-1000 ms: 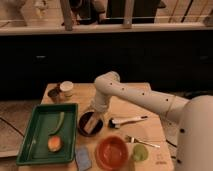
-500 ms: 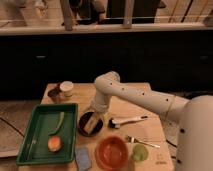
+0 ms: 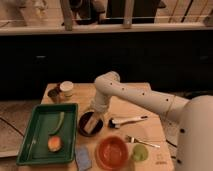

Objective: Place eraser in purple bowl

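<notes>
The purple bowl [image 3: 90, 124] is a dark round bowl on the wooden table, left of centre. The pale tan eraser [image 3: 90, 126] lies inside it. My gripper [image 3: 94, 110] hangs at the end of the white arm, just above the bowl's far rim and over the eraser. The arm reaches in from the right and bends down over the bowl.
An orange bowl [image 3: 112, 152] stands in front of the purple one. A blue-grey pad [image 3: 83, 157] lies at the front. A green tray [image 3: 47, 132] with a long green vegetable and a peach-like fruit sits at the left. A brush [image 3: 125, 121], a fork [image 3: 141, 142], a green lid [image 3: 140, 153] and a cup [image 3: 66, 89] are nearby.
</notes>
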